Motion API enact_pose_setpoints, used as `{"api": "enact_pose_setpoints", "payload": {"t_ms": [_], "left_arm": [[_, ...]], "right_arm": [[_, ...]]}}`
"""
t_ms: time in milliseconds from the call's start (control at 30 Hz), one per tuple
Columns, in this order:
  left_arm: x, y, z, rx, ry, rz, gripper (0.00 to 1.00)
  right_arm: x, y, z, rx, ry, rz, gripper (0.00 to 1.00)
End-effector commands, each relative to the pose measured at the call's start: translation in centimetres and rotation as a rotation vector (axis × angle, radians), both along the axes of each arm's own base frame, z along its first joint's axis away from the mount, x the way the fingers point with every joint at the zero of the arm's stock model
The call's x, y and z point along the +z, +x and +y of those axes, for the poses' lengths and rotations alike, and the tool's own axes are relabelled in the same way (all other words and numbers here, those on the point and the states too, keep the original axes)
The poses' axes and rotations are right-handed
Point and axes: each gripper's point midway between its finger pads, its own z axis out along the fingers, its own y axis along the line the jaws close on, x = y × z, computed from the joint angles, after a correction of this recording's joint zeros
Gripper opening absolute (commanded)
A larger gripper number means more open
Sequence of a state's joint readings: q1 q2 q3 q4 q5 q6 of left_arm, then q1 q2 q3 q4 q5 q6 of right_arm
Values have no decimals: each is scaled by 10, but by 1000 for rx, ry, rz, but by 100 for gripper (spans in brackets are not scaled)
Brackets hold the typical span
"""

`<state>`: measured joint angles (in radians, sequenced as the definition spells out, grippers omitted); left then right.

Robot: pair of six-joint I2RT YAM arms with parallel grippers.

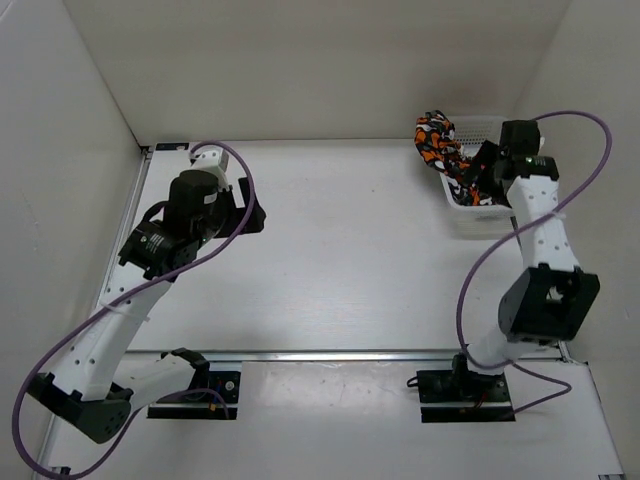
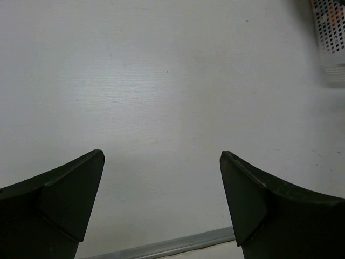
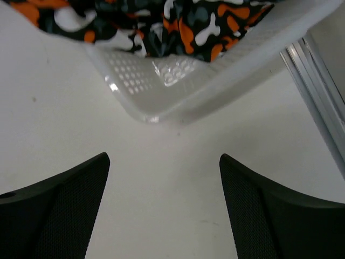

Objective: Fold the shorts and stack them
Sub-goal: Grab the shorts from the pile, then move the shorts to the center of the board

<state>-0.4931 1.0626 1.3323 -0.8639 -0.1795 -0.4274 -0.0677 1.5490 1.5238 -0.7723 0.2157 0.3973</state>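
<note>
The shorts [image 1: 438, 140], printed in orange, black, grey and white blotches, lie bunched in the white mesh basket [image 1: 486, 123] at the far right, spilling over its left rim. In the right wrist view the shorts [image 3: 178, 21] fill the top above the basket's corner [image 3: 161, 81]. My right gripper [image 1: 478, 172] is open and empty, close by the basket; its jaws [image 3: 164, 162] stand wide apart above bare table just short of the corner. My left gripper [image 1: 250, 215] is open and empty above the left middle of the table, jaws [image 2: 161, 159] wide apart.
White walls close the table at the back and both sides. A metal strip [image 1: 350, 353] runs across the near side, in front of the arm bases. The basket's edge [image 2: 331, 27] shows at the top right of the left wrist view.
</note>
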Motion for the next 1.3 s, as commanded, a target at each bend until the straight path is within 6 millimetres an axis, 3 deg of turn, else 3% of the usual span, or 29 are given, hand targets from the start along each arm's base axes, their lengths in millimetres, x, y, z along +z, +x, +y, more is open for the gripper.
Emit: {"api": "enact_pose_setpoints", "payload": {"t_ms": [0,33,100,133,367,467,500,567,600,633,667,700,767,800,867,900,967,1000,1033,1067,1167,1233,1267], "left_arm": [[-13,1,-9,-29,-2,45,100],[-13,1,-9,-29,-2,45,100],[-17,5,-6,-9,15,50,100],[-19,8,-4,5,28,53,100],[-25,15,-3,25,54,74,100],[-30,16,-4,24,67,98,100],[-30,16,-4,24,67,98,100],[-32,18,-3,33,77,103,100],[-32,18,-3,33,77,103,100],[-36,19,-4,33,82,112,100],[-32,19,-6,23,72,108,100],[-34,18,-5,23,76,116,100],[-34,17,-7,21,64,120,100],[-34,17,-8,28,54,123,100],[-34,14,-6,33,46,122,100],[-38,13,-6,38,43,134,100],[-33,10,-2,55,30,115,100],[-36,11,1,82,34,119,100],[-34,8,5,90,38,117,100],[-40,6,9,108,39,137,100],[-42,4,19,139,58,157,100],[-39,4,30,172,80,156,100],[-40,7,38,200,91,165,100]], "right_arm": [[-9,46,-3,19,72,-11,92],[-14,67,-8,16,82,-11,95],[-22,85,-11,18,98,10,97],[-29,103,-11,25,109,15,98],[-77,173,-13,10,162,20,98],[-90,191,-18,-24,160,0,86],[-87,196,-18,-30,163,-21,78],[-75,202,-19,-26,159,-62,44],[-63,200,-26,-51,127,-85,30],[-51,201,-29,-62,110,-114,0],[-45,199,-24,-57,104,-119,0],[-18,198,-20,-30,85,-169,0],[6,192,-19,-21,75,-208,0],[40,185,-8,17,79,-265,0],[76,177,6,77,97,-339,0],[111,163,18,115,110,-400,0],[152,150,43,225,137,-489,0],[193,133,63,285,137,-570,0],[211,122,75,343,131,-607,0],[238,101,106,450,157,-659,0],[280,57,146,594,138,-751,0],[279,31,191,720,164,-744,0],[287,6,217,804,163,-764,0]]}}
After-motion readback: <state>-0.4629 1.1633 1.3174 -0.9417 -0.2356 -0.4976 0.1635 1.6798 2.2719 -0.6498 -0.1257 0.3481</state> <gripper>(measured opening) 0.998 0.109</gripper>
